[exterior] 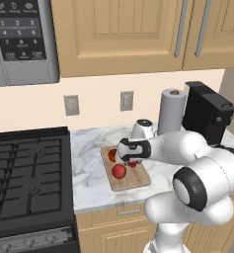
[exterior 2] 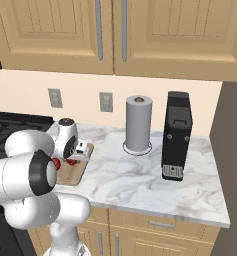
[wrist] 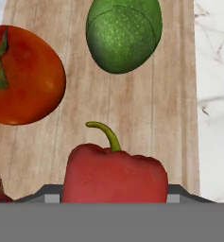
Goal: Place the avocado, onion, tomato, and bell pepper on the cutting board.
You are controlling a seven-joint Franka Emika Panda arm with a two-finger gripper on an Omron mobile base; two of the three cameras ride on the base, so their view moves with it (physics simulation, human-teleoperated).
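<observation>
Bell pepper (wrist: 114, 174): red, stem up, clamped in the gripper (wrist: 114, 201) just over the cutting board (wrist: 132, 108), apparently for setting down.
Avocado (wrist: 124, 34): on the board beyond the pepper.
Tomato (wrist: 23, 75): beside it, also boarded.
Counter (wrist: 213, 94): marble, alongside the board.
</observation>
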